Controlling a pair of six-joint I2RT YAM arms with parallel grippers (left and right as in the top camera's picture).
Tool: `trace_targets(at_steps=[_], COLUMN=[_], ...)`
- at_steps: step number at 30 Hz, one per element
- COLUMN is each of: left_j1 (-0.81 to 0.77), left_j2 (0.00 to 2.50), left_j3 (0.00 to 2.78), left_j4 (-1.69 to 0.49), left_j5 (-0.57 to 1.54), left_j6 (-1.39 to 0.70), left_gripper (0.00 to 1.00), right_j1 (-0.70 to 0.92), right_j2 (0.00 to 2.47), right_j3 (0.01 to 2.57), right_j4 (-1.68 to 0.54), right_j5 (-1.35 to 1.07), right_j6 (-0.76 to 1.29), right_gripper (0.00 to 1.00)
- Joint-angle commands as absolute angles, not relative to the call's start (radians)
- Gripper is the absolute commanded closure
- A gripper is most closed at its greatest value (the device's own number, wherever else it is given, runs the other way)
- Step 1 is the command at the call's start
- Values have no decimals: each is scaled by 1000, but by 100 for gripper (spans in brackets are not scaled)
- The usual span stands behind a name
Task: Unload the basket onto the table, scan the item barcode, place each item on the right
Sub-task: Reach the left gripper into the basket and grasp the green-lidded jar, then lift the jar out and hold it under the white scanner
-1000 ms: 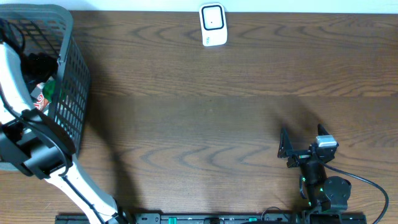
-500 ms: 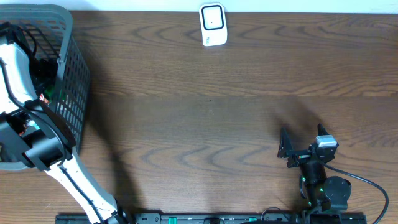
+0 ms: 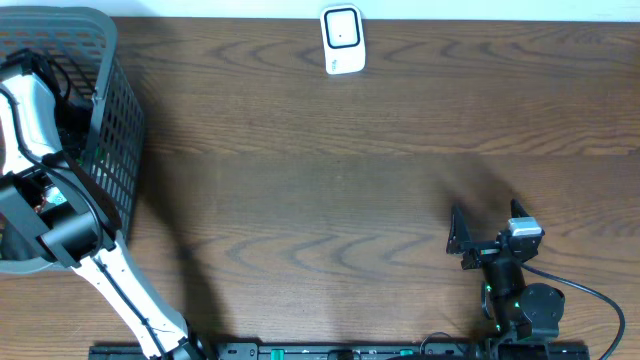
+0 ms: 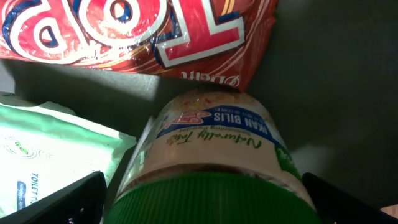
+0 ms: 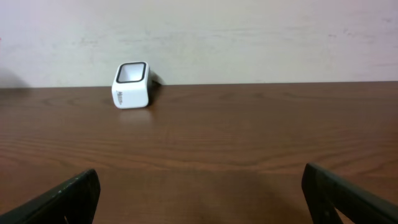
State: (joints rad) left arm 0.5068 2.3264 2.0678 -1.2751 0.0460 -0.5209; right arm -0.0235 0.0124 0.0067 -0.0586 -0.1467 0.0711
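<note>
Overhead view: a grey mesh basket (image 3: pixel 118 110) sits at the upper left of the frame, with the left arm (image 3: pixel 22 110) reaching down into it; the item to scan, most likely the jar (image 4: pixel 211 140), lies inside that basket.

Left wrist view: the left tool (image 4: pixel 202 186) is spread wide, its dark fingers showing at the lower left and lower right corners, either side of the jar's green lid (image 4: pixel 211 202); nothing is pinched yet. A red snack bag (image 4: pixel 137 31) lies just above the jar; a white and green tissue pack (image 4: pixel 43 155) lies at the lower left, close beside it.

Risks, as judged from here: the jar is round and looks smooth, so a grip on the wide lid could slip or roll it; a finger could catch the tissue pack or the bag and drag it along; the mesh wall could snag the arm on the way out; no barcode shows, so the jar may need turning before it faces the scanner (image 3: pixel 341 40), which stands well apart at the top centre of the overhead frame.

The right tool (image 5: pixel 199 177) is spread and empty, low at the lower right of the overhead frame.

The desk (image 3: pixel 330 180) is dark brown wood grain, flat and bare across the middle; behind it is a plain pale wall (image 5: pixel 249 37).
</note>
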Motion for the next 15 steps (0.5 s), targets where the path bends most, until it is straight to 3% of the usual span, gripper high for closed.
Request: trace_targets(at_steps=[1,7,15], left_j1=[509,509,510], left_j2=[2387,2387,2379], left_j3=[2064,2065,2068], left_j4=[-1282,-1290,-1312], left_j5=[37,37,31], left_j6=[-528,-517,-505], left_gripper=[7,27,39], right_j1=[-12,-12,-12], right_j2=[9,9,9], right_j3=[6,6,6], right_j4=[-61,-61,-61], right_j5=[-155,-155,-155], right_j6=[81,81,81], right_gripper=[1,1,1])
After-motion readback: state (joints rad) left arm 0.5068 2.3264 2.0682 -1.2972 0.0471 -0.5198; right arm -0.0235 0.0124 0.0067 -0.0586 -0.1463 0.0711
